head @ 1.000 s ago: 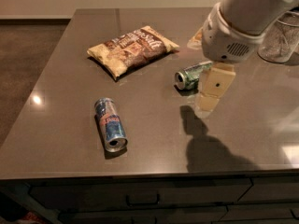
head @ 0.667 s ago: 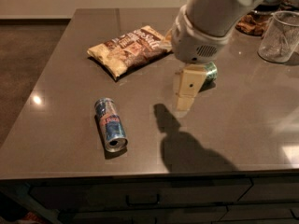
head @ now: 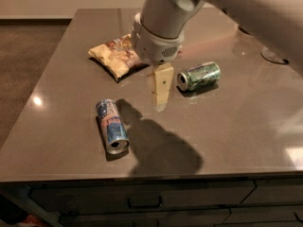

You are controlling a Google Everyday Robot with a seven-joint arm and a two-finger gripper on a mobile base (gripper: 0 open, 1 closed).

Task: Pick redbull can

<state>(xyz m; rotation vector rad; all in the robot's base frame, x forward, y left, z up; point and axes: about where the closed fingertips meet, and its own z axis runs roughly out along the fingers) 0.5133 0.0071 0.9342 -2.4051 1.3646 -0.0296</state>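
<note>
Lying on its side on the glossy grey counter, the slim blue-and-silver redbull can turns its round silver top toward the front edge. The pale, blocky gripper hangs to its right and farther back, clear of it; it is wide apart. A green patterned can lies just beside the gripper.

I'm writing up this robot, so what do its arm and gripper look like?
The arm is a thick, rounded white-grey cylinder with a small vent grille near its lower rim. The gripper, hanging between the chip bag and green can, is pale cream-yellow, tapered, with a dark dot.
</note>
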